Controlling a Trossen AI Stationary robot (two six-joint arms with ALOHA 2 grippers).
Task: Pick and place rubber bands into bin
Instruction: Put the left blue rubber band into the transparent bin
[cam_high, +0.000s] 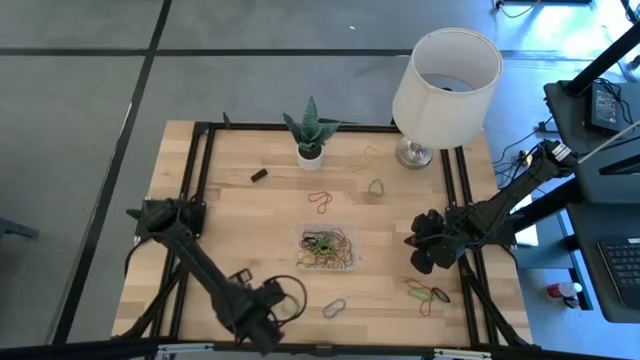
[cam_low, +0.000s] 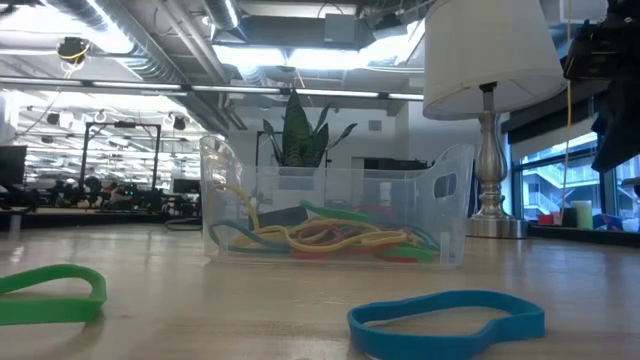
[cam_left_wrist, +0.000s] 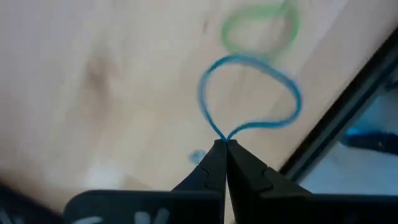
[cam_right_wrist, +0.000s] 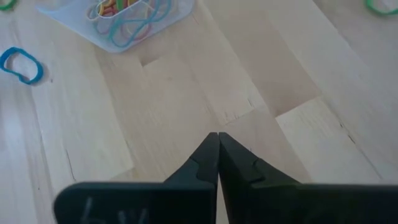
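Note:
The clear bin (cam_high: 300, 236) (cam_low: 230, 200) sits mid-table, holding a tangle of coloured rubber bands (cam_low: 320, 238) (cam_right_wrist: 124, 15). A blue band (cam_high: 333, 307) (cam_low: 445, 322) (cam_right_wrist: 32, 70) lies flat on the wood near the table's near edge. My left gripper (cam_high: 257, 306) (cam_left_wrist: 222, 144) is shut just left of it. Its tips hold another blue band up off the table. A green band (cam_left_wrist: 231, 31) shows beyond. My right gripper (cam_high: 428, 250) (cam_right_wrist: 217, 135) is shut over bare wood, right of the bin. More loose bands lie at the near right (cam_high: 420, 292) and behind the bin (cam_high: 375, 187) (cam_high: 320, 200). My left gripper's shut fingertips meet the held blue band's pointed end (cam_left_wrist: 219, 134) in the left wrist view. The low view shows the other blue band flat on the table with no finger on it.
A white-shaded lamp (cam_high: 445, 70) stands at the far right corner. A small plant in a white pot (cam_high: 310, 155) stands at the far middle, with a black block (cam_high: 258, 175) to its left. Another green band (cam_low: 55, 300) lies left of the blue one. Black frame rails (cam_high: 465, 190) edge the table.

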